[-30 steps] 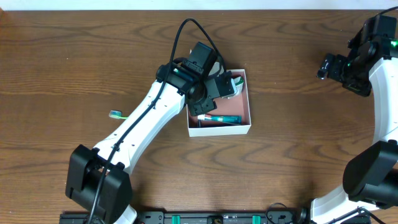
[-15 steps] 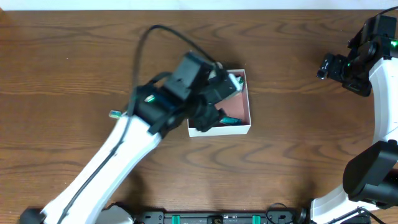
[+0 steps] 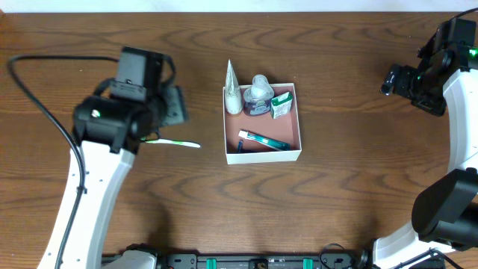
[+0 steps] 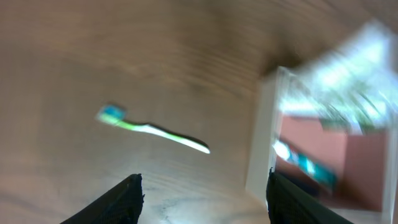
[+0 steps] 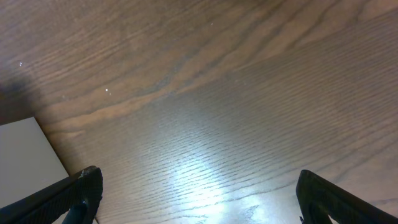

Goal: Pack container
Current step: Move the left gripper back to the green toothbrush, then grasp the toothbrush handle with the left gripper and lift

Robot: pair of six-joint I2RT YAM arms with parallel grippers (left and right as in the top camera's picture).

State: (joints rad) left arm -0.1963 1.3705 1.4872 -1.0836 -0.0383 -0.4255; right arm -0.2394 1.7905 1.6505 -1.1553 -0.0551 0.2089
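- The left tool [image 4: 204, 198] has its jaws wide and holds nothing, above the worktop [image 4: 74, 62].
- The container [image 3: 263, 156] sits on the worktop, ahead and right of the left tool, well apart from the right tool [image 5: 199, 202].
- A toothbrush [image 4: 152, 129] lies ahead of the left tool, outside the container.
- The right tool has its jaws wide and is empty.

left arm [image 3: 86, 190]: white links, black joints, black cable [image 3: 36, 102] | right arm [image 3: 463, 127]: green LED [image 3: 472, 52]

Toothbrush [image 3: 173, 142] lies on table [image 3: 336, 202], left of container [image 3: 261, 156]; tube [image 3: 263, 140] inside.
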